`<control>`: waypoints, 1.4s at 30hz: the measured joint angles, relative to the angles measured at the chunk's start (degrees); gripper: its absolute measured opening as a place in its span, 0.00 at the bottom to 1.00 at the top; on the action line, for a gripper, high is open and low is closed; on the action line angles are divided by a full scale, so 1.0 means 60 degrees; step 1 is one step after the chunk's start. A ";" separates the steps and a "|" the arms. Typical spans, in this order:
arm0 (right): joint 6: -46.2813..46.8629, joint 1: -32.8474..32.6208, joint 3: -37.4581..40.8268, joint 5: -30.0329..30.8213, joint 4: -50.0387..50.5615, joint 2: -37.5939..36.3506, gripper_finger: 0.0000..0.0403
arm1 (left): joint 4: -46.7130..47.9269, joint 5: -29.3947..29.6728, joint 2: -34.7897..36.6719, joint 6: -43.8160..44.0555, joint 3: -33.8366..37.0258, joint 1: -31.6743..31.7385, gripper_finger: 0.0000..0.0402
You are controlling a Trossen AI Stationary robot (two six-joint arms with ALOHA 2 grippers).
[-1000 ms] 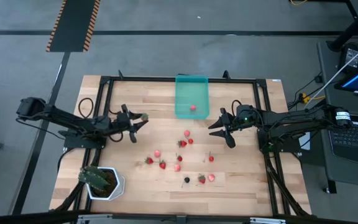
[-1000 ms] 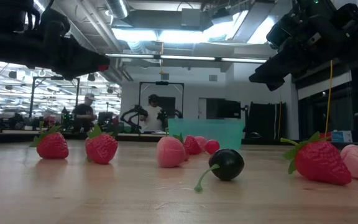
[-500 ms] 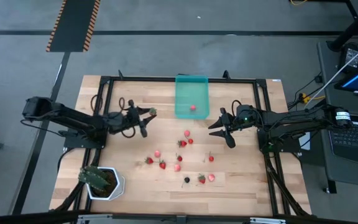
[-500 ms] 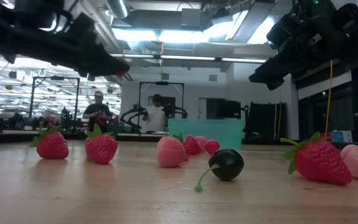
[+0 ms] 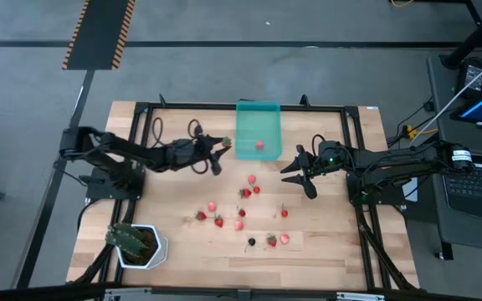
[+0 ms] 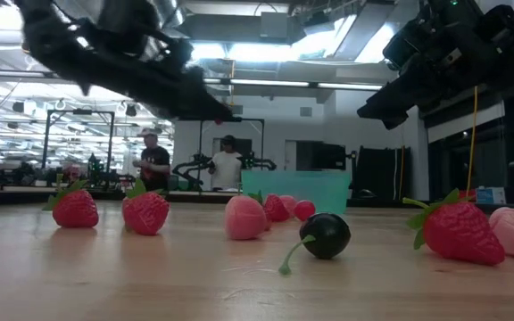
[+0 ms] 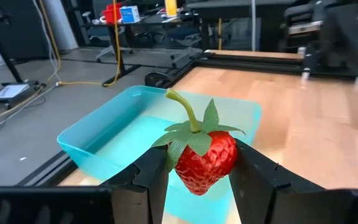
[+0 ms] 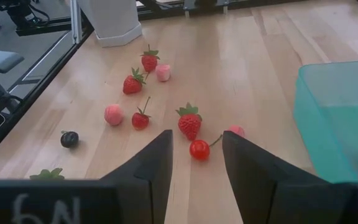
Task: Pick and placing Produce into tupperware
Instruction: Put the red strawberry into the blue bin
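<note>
Squarely between the fingers of the left gripper (image 7: 199, 177), a red strawberry (image 7: 206, 159) with a green top is pinched just beside the teal tupperware (image 5: 258, 127), which holds one pinkish fruit (image 5: 259, 145). Its arm stretches low across the wooden table (image 5: 182, 251). The right gripper (image 5: 301, 174), fingers spread, hangs beside the container above scattered produce (image 5: 241, 213). "6N" (image 8: 33, 208) marks the right wrist. Two people (image 6: 190, 165) stand in the workshop behind.

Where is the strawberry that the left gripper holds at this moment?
In the high view, the strawberry is clamped in the left gripper, raised just left of the tupperware at the table's far middle; the left wrist view shows that container right ahead.
</note>
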State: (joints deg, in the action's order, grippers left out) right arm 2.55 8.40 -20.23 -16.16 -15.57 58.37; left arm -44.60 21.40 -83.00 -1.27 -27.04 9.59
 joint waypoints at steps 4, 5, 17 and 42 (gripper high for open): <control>0.0000 -0.0002 0.0000 0.0000 0.0005 0.0000 0.36 | -0.0015 -0.0107 -0.0991 -0.0147 -0.0866 0.0243 0.33; 0.0000 -0.0001 0.0000 0.0000 0.0009 0.0000 0.36 | -0.0015 -0.0235 -0.1218 -0.0162 -0.1081 0.0298 0.33; 0.0033 -0.0002 0.0000 0.0000 0.0282 0.0000 0.36 | 0.2481 -0.2213 -0.2293 -0.0200 -0.3027 0.1183 0.33; 0.0313 -0.0002 0.0000 0.0000 0.0388 0.0000 0.36 | 0.7805 -0.4666 -0.3977 -0.0895 -0.6634 0.2158 0.33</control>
State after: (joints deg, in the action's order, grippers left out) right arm 4.43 8.38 -20.23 -16.16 -13.25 58.37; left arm 2.23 -6.60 -106.86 -6.63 -66.84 22.53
